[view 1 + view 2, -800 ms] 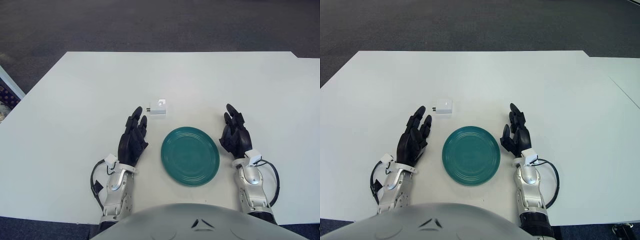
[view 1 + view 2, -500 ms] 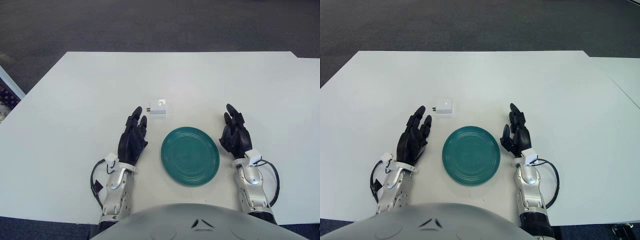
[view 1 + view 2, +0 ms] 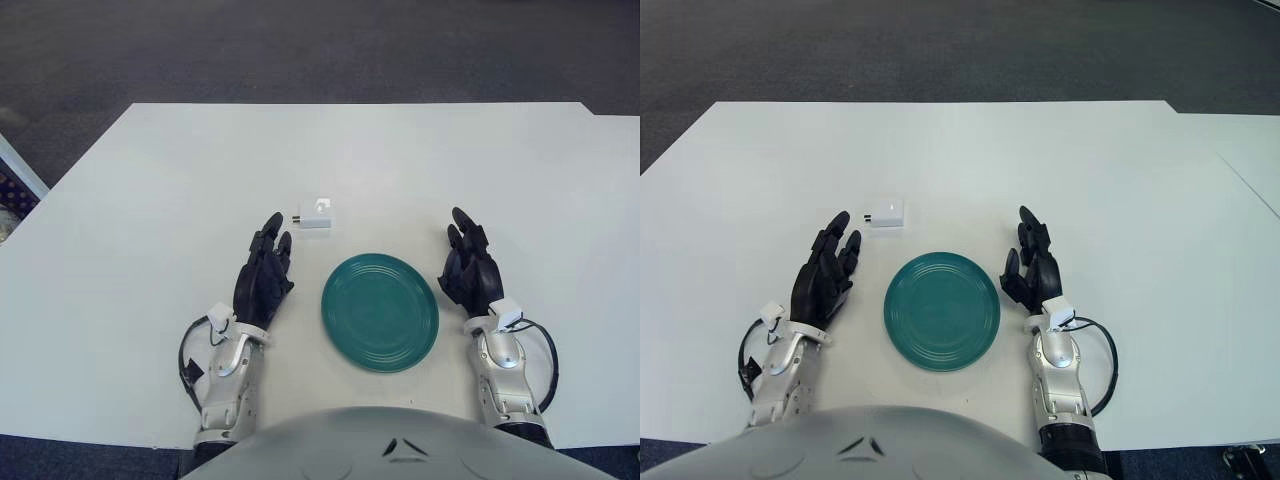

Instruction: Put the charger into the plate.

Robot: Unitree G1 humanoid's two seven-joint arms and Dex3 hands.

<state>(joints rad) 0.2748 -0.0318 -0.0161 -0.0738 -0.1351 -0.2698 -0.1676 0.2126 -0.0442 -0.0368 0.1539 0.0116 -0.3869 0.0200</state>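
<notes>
1. Barely a shift since a moment ago: our left hand (image 3: 264, 279) has edged a touch outward and its forearm has leaned a little to the left, while the right hand (image 3: 469, 268), the charger and the plate sit where they were.
2. We are looking down on a broad white table (image 3: 150, 200), its top plain and matte, with dark grey carpet (image 3: 300, 50) beyond the far edge.
3. At the far left a strip of something pale and patterned shows past the table's corner; we cannot tell what it is.
4. On the right, in the right eye view, a second white surface (image 3: 1250, 170) butts up against our table, a thin seam between them.
5. Now the plate (image 3: 380, 312): round, teal, with faint concentric rings, lying flat on the table between our two hands, close to our body.
6. It holds nothing; its whole face shows bare.
7. And the charger (image 3: 317, 214): a small white block with a short plug end poking out to its left, lying on the table beyond the plate and to its left, apart from the rim.
8. Our left hand shows left of the plate, black fingers stretched forward and loosely spread, gripping nothing; its fingertips point toward the charger and stop just short of it.
9. Our right hand shows just right of the plate, fingers extended and relaxed, nothing in it.
10. White wrist housings with looping black cables trail back from both hands toward our grey torso (image 3: 390, 445) at the bottom edge.
</notes>
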